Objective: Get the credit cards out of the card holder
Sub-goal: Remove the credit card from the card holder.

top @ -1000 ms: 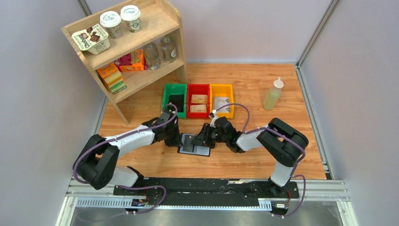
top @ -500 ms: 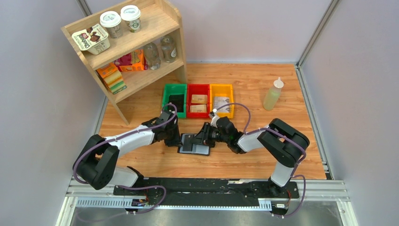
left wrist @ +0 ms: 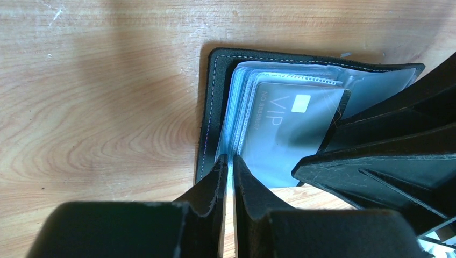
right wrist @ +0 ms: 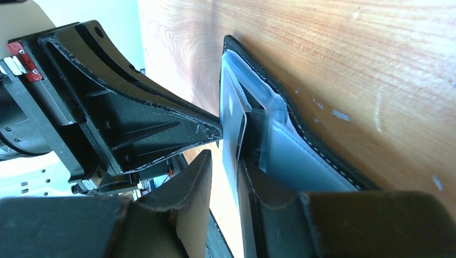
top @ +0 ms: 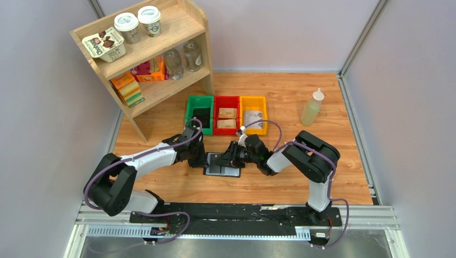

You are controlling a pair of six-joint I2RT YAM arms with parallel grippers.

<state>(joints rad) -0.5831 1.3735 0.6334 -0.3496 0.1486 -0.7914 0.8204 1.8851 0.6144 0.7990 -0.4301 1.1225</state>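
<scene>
Mid-desk, toward the near edge, the card holder [top: 223, 172] lies open. My left gripper [left wrist: 230, 167] is pinched shut on its clear sleeves, I judge to pin it down. My right gripper [right wrist: 226, 174] straddles the VIP credit card [left wrist: 293, 121], fingers slightly apart. The left wrist view shows the card's face; only the right wrist view shows light between finger and card.

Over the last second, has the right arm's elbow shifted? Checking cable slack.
Yes. The right arm's elbow swung left, away from the table's right edge.
</scene>
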